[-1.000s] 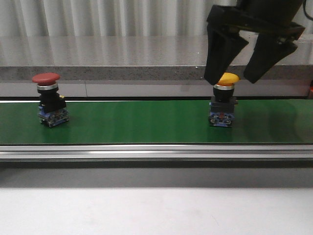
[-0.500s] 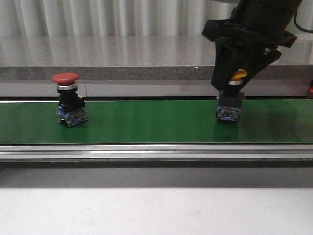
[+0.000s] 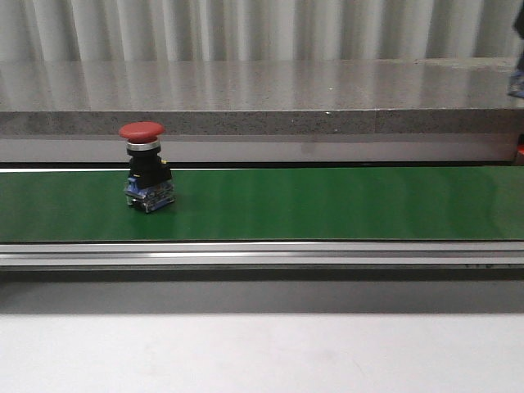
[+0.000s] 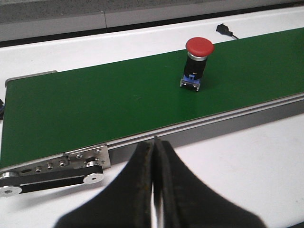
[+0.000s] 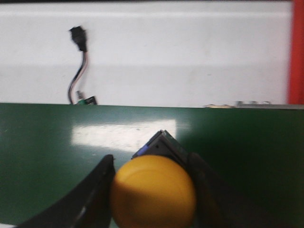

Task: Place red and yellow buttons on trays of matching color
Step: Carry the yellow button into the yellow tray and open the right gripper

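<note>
- Yellow button (image 5: 153, 190) is no longer on the green conveyor belt (image 3: 327, 205) in the front view; half a second ago it stood on the belt's right part with the right arm's tool closing around it.
- Right tool (image 5: 152, 190) now grips the yellow button: the right wrist view shows a finger (image 5: 97, 190) pressed against each side of the yellow cap, with the button's blue-and-black base hanging above the belt surface.
- Only a sliver of the right arm shows at the far right edge of the front view, so the lift has carried the button up and away from the belt.
- Red button (image 3: 146, 168) stands upright on the belt and has travelled rightward along it over the last second; the belt appears to be running.
- Left tool (image 4: 153, 190) is closed and empty, its fingers pressed together, and hovers over the white worktop (image 4: 247, 156) on the near side of the belt, well apart from the red button.
- Judgement: the yellow pick is complete and its transfer to the yellow tray is the step in hand; no yellow tray is visible in any view.
- Judgement: the red button remains to be picked, and its drift along the belt means the left tool must open and time its approach.
</note>
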